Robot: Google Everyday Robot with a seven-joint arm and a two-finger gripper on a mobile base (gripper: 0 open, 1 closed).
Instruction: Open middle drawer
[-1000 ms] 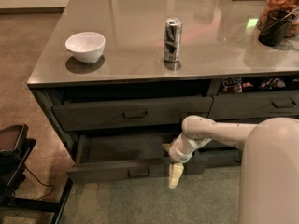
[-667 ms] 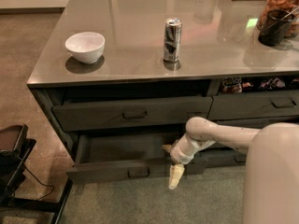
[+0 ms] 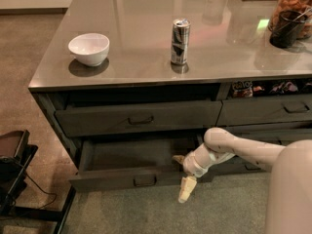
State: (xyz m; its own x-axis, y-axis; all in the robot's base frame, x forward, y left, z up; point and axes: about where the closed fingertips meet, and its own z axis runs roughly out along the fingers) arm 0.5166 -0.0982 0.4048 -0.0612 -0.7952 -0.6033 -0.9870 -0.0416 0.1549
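- One finger of the gripper (image 3: 183, 175) is half hidden inside the middle drawer (image 3: 112, 179), pulled out low and near; the fingers are spread astride its front.
- A bowl (image 3: 89, 48) and a can (image 3: 180, 41) are set above.

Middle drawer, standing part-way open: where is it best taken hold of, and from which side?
Take the small loop pull at the centre of the middle drawer front, coming straight in from the floor side. The pull stands off the flat front and sits on its midline, so the drawer should slide evenly. The hand is at the front's right end, which may skew it.
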